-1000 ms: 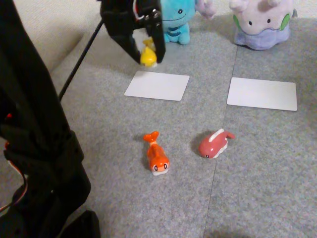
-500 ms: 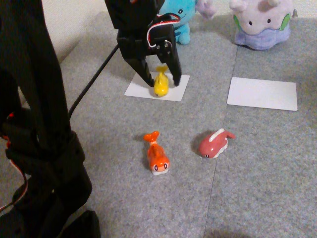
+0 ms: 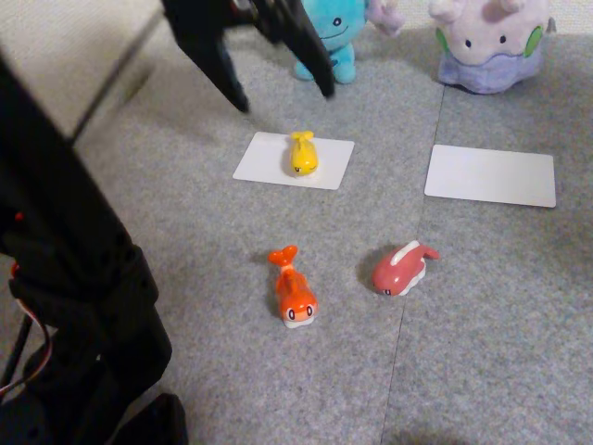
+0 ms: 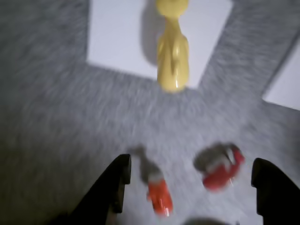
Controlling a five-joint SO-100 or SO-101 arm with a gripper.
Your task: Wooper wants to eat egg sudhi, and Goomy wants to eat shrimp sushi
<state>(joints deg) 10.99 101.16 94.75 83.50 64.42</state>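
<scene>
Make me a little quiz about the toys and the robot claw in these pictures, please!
1. True or false: the yellow fish lies on the white card in front of Wooper.
2. Which fish lies nearer the other card, in the fixed view? A) orange fish B) pink fish
3. Fill in: the gripper is ____ and holds nothing.

Key: 1 true; 2 B; 3 open.
</scene>
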